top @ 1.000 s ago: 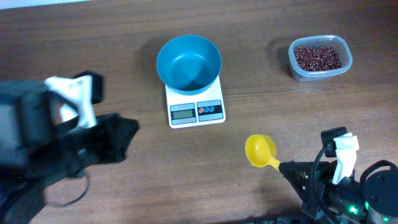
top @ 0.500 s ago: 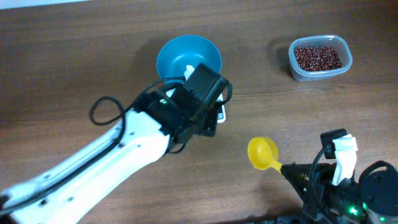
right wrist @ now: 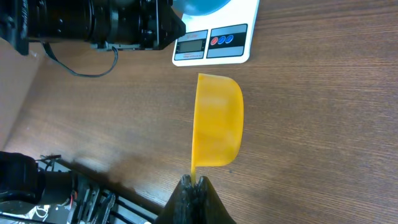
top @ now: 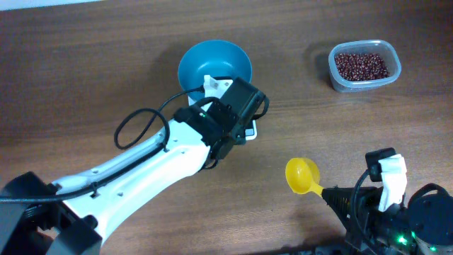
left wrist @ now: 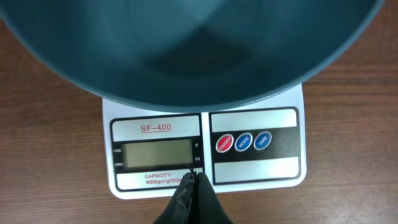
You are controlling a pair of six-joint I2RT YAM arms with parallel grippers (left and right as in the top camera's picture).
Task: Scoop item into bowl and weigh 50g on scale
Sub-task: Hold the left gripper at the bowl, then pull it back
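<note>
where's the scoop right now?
The scoop is at lower right in the overhead view, its handle in the right gripper, below-right of the scale.

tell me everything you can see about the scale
The scale is a small white square digital kitchen scale, plastic-looking, lying flat on the wooden table. Its front panel carries red "SF-400" lettering, a blank grey LCD, and one red and two blue round buttons. The teal bowl sits on top, overhanging its sides. The left claw, shut, hovers at its front edge; contact cannot be told.
</note>
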